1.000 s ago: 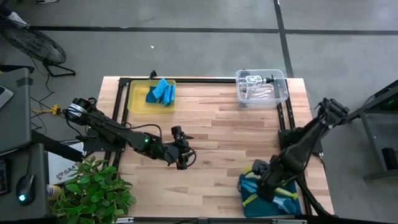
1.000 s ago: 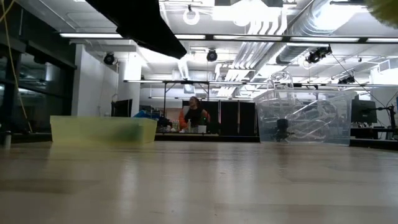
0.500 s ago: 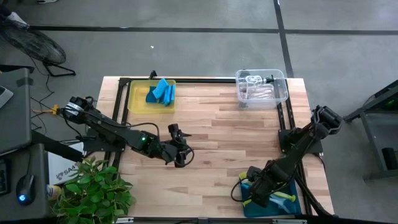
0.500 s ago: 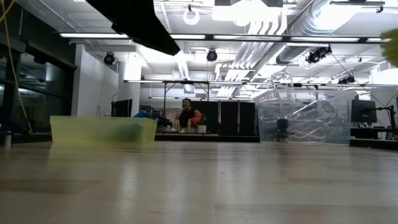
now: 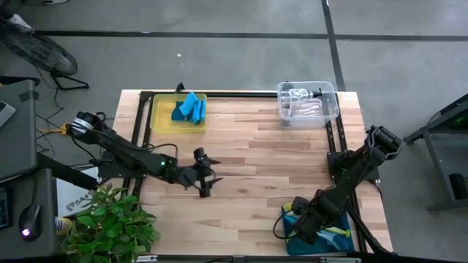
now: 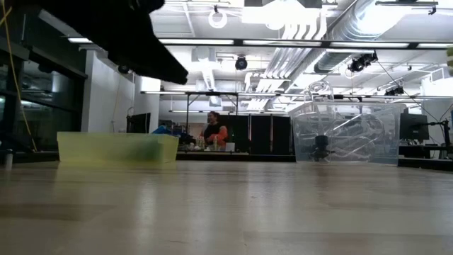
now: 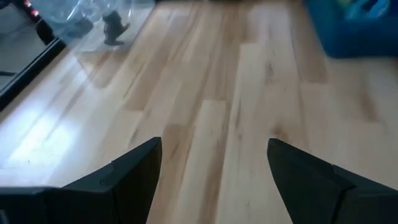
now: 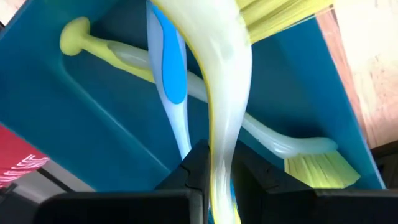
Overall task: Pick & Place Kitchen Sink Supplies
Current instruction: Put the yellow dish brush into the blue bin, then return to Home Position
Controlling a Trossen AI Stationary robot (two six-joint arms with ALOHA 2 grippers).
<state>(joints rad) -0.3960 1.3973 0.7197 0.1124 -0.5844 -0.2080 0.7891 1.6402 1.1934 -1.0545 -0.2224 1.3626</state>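
Right pincer [image 8: 214, 177] grips one yellow-green brush [image 8: 227, 93]; two more in teal bin [image 8: 74, 137].

The table [image 5: 270, 183] is pale blond wood in long planks, with a black frame [image 5: 144, 117] along its edges. At the far left corner sits a translucent yellow bin [image 5: 159, 119] holding bright blue sponges [image 5: 190, 108]. The bin at the far right [image 5: 327, 102] is clear plastic, its contents pale (a black top shows on 1 of the bottles [image 5: 316, 93]). Both arms are dark, nearly black. Near the right gripper [image 8: 214, 180] the teal bin [image 8: 81, 118] is a deep blue-green; in it lie a yellow-green brush [image 8: 261, 140] with yellow bristles and a blue-and-white brush handle [image 8: 169, 81]. The brush in the black fingers [image 8: 193, 174] is a creamy yellow-green [image 8: 227, 68]. The plant [image 5: 110, 223] is leafy green.
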